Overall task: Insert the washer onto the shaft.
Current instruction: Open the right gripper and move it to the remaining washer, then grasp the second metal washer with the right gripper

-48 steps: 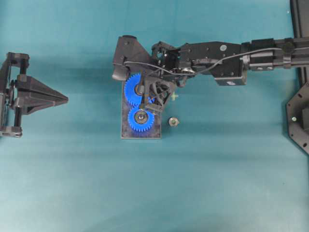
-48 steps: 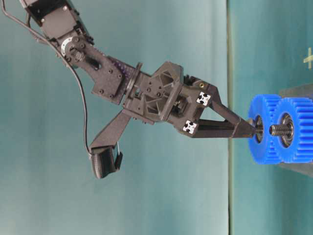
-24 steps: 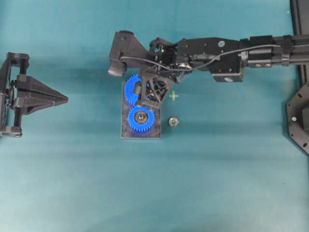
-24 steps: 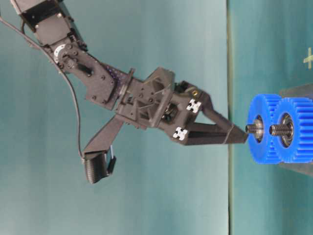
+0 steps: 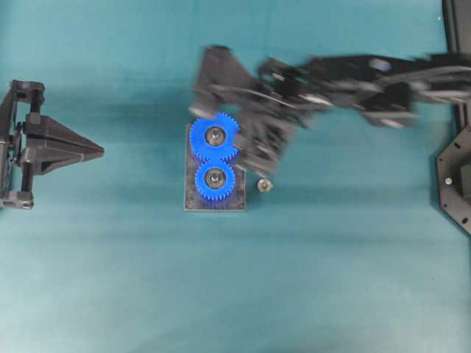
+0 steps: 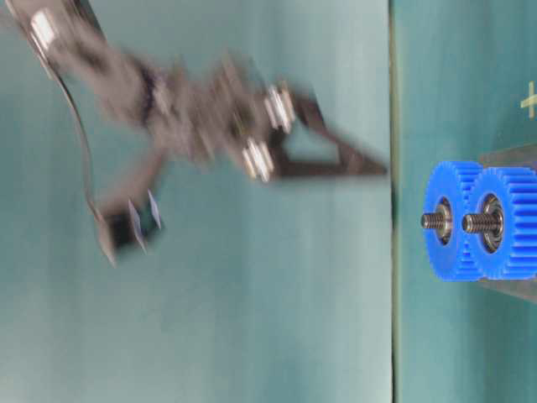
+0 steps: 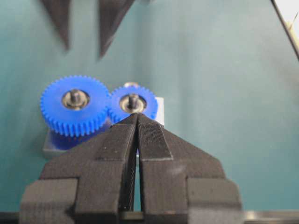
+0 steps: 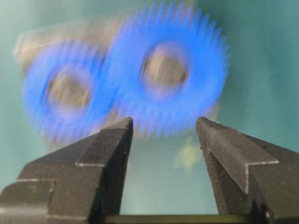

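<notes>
Two blue gears (image 5: 214,137) (image 5: 214,179) sit meshed on a dark baseplate (image 5: 213,202), each on a threaded shaft (image 6: 430,220) (image 6: 470,222) with a grey ring at its hub. A small round metal part (image 5: 264,184) lies on the table just right of the plate; I cannot tell whether it is the washer. My right gripper (image 5: 259,156) is motion-blurred, raised above and right of the gears; in the right wrist view (image 8: 163,123) it is open and empty. My left gripper (image 5: 92,150) is shut and empty at the far left, pointing at the gears (image 7: 133,102).
The teal table surface surrounds the plate. A yellow cross mark (image 6: 529,101) is on the table near the gears. Black fixtures (image 5: 456,184) stand at the right edge of the overhead view.
My right gripper has come off the far gear's shaft, risen and swung to the right, and it now shows open. The left arm has not moved.
</notes>
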`<action>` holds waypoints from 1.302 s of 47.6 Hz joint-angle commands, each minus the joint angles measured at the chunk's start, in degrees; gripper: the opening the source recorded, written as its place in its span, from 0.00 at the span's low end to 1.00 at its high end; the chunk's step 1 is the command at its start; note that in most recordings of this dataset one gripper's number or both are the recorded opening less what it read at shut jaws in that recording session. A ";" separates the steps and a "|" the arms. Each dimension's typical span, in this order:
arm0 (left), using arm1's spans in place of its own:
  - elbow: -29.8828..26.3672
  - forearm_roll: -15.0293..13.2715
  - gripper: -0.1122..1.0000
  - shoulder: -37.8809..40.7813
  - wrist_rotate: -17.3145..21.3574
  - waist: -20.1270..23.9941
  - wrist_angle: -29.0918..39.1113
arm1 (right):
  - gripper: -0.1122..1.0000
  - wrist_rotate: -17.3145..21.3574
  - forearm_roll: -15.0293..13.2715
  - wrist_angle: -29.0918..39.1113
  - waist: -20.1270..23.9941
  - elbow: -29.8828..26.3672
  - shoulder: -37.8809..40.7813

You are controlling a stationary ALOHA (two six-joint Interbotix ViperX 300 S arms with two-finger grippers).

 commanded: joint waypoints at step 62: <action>-1.85 0.18 0.10 1.76 -0.09 -0.09 -0.18 | 0.61 4.04 -0.26 -17.93 5.27 12.30 9.05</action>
